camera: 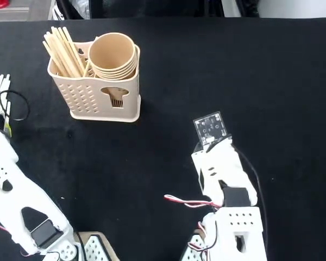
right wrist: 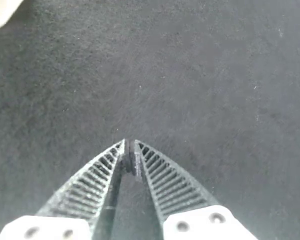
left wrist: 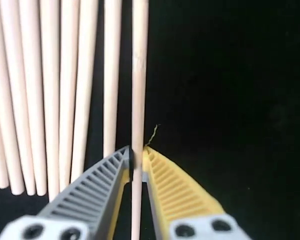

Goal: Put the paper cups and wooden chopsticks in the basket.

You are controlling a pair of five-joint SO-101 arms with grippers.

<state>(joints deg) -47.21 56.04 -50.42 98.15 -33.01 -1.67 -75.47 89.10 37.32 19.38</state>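
The beige slotted basket [camera: 92, 100] stands at the back left of the black table. It holds a stack of paper cups [camera: 113, 54] and a bundle of wooden chopsticks [camera: 62, 51]. My left gripper [left wrist: 137, 152] is shut on a single wooden chopstick [left wrist: 139, 75], which runs straight between its fingertips. Several more loose chopsticks [left wrist: 50, 90] lie side by side just beside it on the table. In the high view those chopsticks [camera: 1, 81] are at the far left edge, ahead of the left arm [camera: 5, 179]. My right gripper [right wrist: 130, 150] is shut on nothing, low over bare tabletop.
The right arm [camera: 225, 179] rests in the middle right of the table, apart from the basket. A black cable loop [camera: 13, 106] hangs by the left arm. Dark tabletop stretches open between the basket and both arms.
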